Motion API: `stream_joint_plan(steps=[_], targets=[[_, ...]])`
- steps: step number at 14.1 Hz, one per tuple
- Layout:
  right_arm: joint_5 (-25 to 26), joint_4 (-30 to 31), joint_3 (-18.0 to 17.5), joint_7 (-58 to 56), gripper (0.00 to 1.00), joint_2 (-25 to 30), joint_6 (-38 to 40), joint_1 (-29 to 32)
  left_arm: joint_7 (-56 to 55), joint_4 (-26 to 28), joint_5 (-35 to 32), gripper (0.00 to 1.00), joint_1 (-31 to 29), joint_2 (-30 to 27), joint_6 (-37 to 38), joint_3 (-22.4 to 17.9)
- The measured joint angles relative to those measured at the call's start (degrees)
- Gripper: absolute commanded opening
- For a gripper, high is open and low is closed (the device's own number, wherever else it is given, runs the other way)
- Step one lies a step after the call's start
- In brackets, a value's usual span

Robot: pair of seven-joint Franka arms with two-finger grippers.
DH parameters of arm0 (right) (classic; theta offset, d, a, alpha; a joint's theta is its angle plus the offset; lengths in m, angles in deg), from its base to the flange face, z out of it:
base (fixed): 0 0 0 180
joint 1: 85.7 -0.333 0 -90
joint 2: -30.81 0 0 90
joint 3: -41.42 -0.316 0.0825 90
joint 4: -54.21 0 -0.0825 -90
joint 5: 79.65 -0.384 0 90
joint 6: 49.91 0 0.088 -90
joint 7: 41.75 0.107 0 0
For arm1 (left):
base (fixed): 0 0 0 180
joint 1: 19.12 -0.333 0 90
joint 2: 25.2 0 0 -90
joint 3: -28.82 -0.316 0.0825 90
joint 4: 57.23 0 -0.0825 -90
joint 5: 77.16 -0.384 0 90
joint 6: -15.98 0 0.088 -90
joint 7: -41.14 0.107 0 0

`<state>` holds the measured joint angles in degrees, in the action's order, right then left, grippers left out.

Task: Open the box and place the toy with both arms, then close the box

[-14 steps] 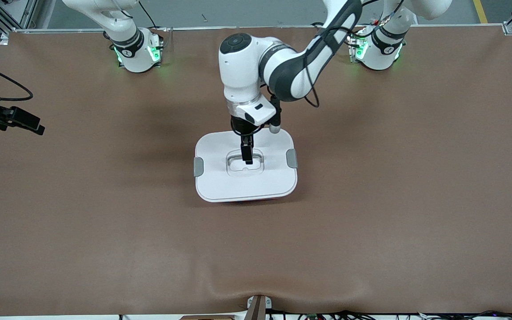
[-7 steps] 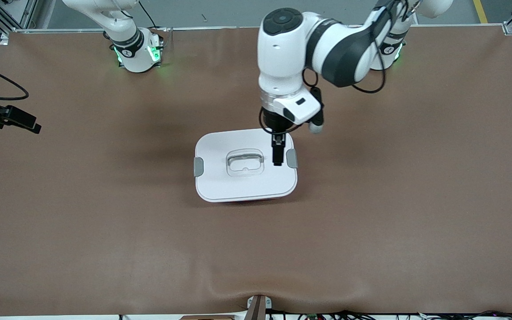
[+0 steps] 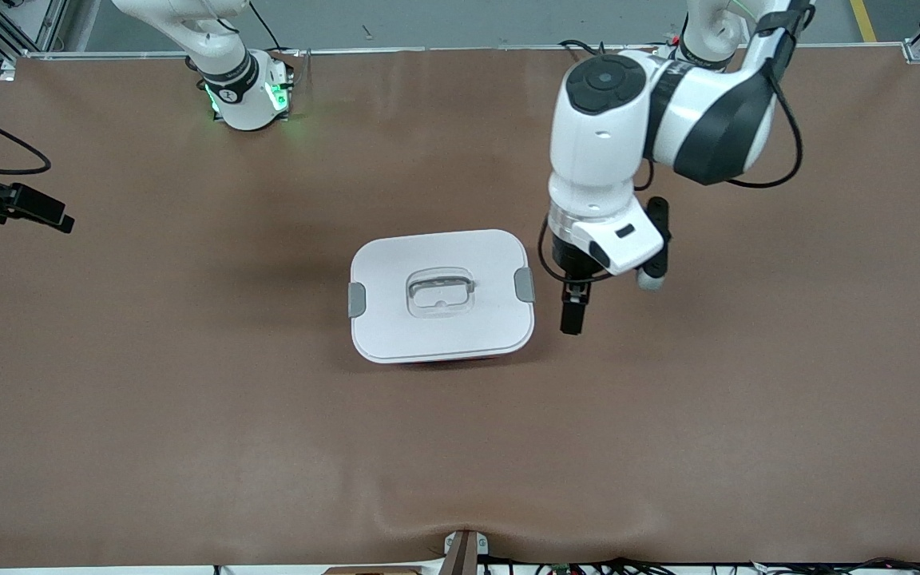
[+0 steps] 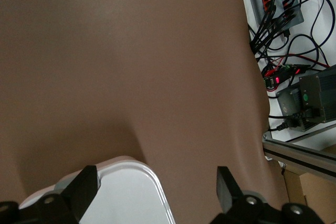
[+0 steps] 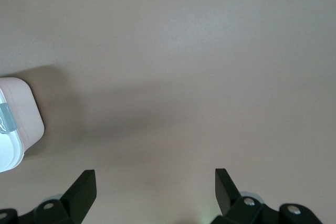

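The box (image 3: 442,295) sits mid-table with its white lid on, grey clips at both ends and a clear handle (image 3: 439,291) in the centre. A pink sliver of the tub shows under the lid's edge. The toy is out of view. My left gripper (image 3: 573,315) is open and empty, over the mat just beside the box toward the left arm's end. In the left wrist view a lid corner (image 4: 126,192) lies between its fingertips (image 4: 84,184). My right gripper (image 3: 29,212) is open and empty, waiting at the right arm's end of the table. The box also shows in the right wrist view (image 5: 16,124).
The brown mat (image 3: 668,439) covers the table, with a small metal bracket at its edge nearest the front camera (image 3: 460,519). In the left wrist view, cables and a power strip (image 4: 275,1) and a metal frame rail (image 4: 299,153) lie off the table's edge.
My left gripper has moved off the lid's centre handle toward the left arm's end and now hangs beside the box. The lid stays on. The right gripper has barely shifted.
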<state>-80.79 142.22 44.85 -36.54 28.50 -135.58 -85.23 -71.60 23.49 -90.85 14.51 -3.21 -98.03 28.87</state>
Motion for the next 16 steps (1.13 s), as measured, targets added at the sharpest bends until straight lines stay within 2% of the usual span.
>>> stream_joint_plan(steps=[11, 16], targets=[[0.00, 0.00, 0.00, 0.00, 1.00, 0.20, 0.15, 0.01, 20.83, 0.03, 0.03, 1.00, -9.42, -0.38, 0.06, 0.05], [0.00, 0.00, 0.00, 0.00, 1.00, 0.22, 0.18, 0.01, 31.74, 0.02, 1.93, 1.00, -18.00, -1.00, 0.12, 4.30]])
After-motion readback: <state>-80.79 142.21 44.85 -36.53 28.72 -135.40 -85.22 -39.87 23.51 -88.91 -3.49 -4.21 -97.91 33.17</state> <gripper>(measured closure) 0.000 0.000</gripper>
